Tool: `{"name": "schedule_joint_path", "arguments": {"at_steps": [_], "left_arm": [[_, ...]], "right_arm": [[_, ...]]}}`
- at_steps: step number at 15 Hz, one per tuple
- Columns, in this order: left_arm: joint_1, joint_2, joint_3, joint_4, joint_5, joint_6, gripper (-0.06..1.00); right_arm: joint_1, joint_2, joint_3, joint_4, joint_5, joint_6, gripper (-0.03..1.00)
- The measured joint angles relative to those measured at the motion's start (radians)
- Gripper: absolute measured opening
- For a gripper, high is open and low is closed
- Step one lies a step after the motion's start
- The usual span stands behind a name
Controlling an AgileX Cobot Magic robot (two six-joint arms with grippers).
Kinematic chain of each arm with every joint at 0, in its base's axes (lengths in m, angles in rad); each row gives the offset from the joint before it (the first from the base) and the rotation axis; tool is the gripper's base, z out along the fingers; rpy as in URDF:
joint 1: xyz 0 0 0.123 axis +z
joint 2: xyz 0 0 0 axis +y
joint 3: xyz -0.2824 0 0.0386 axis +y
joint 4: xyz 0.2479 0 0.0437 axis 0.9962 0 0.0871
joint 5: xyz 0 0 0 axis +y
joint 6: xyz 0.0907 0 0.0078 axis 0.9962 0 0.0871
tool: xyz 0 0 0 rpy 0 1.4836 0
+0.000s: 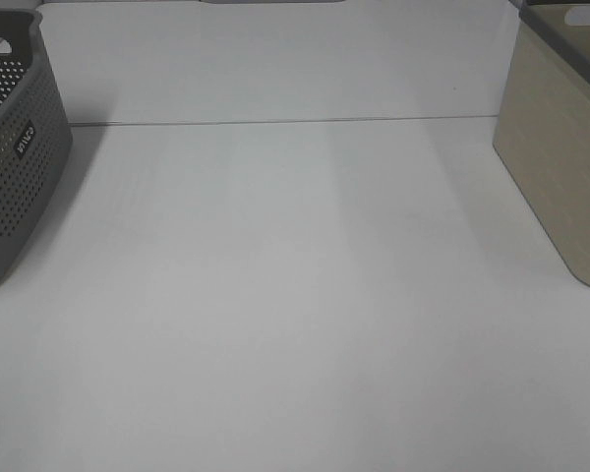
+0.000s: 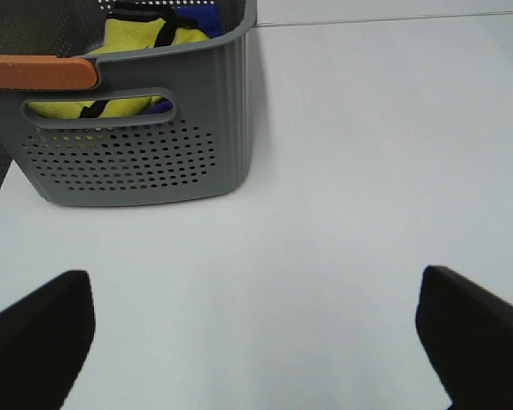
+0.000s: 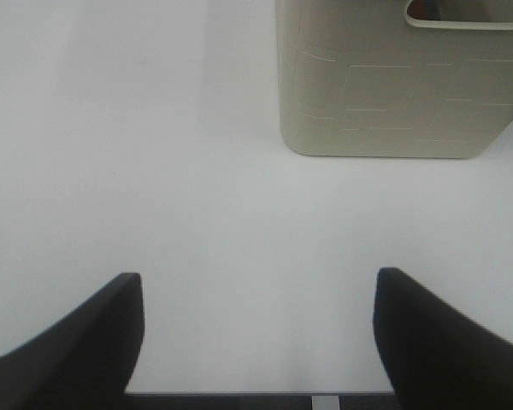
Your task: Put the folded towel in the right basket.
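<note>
The towel looks to be put away already, and your arms are at rest with both grippers empty. Your left gripper (image 2: 256, 342) hangs with its fingers spread wide over bare table, facing the grey perforated basket (image 2: 145, 128); your right gripper (image 3: 256, 333) is just as wide, facing the beige basket (image 3: 393, 85). No folded towel lies on the white table (image 1: 295, 295) in any view. The only cloth you can see is the yellow fabric (image 2: 141, 38) inside the grey basket, with something blue behind it; whether that yellow piece is the folded towel cannot be told from here.


Count: two baskets, one at each side of the table; two grippers; one yellow cloth visible.
</note>
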Motion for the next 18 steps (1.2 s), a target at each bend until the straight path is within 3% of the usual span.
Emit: {"name": "schedule_joint_path", "arguments": {"at_steps": [6,18], "left_arm": [[0.000,0.000,0.000,0.000,0.000,0.000,0.97],[0.000,0.000,0.000,0.000,0.000,0.000,0.97]], "right_arm": [[-0.001,-0.112,0.004,0.000,-0.001,0.000,0.71],[-0.001,-0.116,0.004,0.000,-0.001,0.000,0.71]]}}
